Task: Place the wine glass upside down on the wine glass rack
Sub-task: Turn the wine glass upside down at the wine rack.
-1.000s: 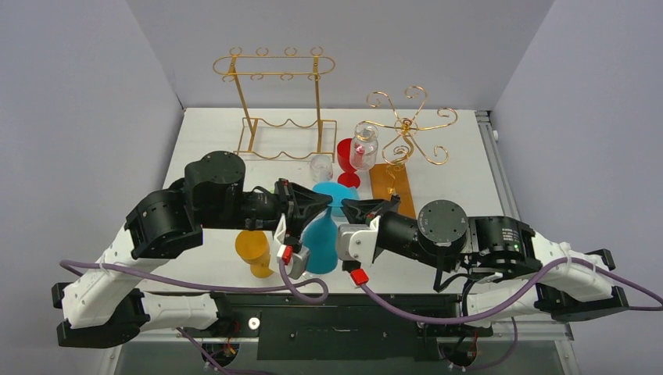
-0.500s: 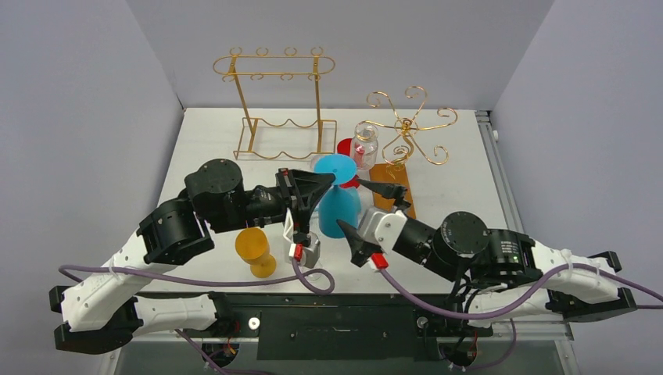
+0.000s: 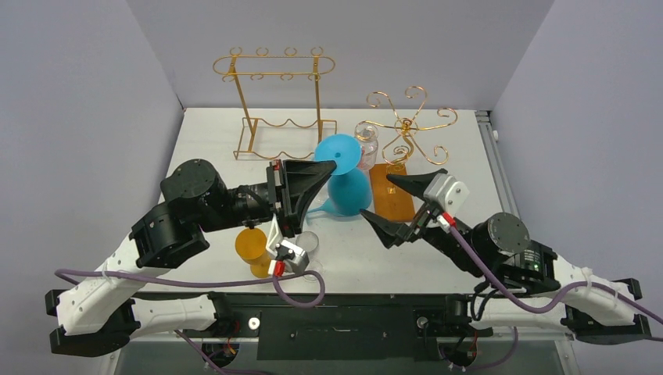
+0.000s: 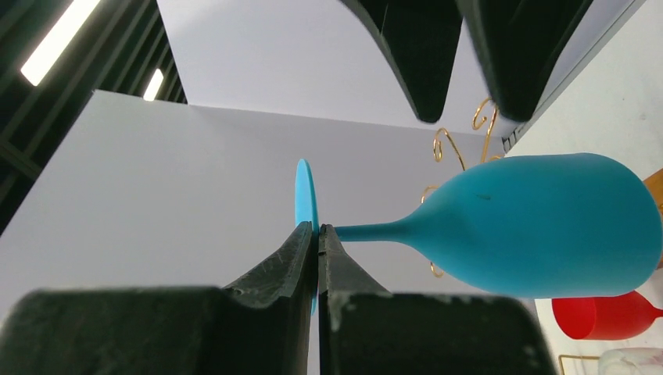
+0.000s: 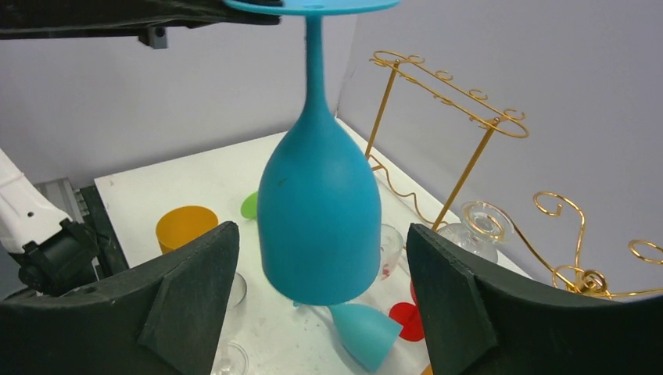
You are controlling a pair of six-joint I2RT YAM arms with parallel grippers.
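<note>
Right hand (image 3: 376, 198) now open, left hand (image 3: 335, 162) pinching blue wine glass (image 3: 349, 191) foot

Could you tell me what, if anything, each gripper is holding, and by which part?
Left gripper pinches the blue wine glass by its foot's rim; right gripper holds nothing.

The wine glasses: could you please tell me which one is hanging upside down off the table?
The blue glass pinched by its foot in the left gripper; the orange glass and the second blue glass rest on the table.
</note>
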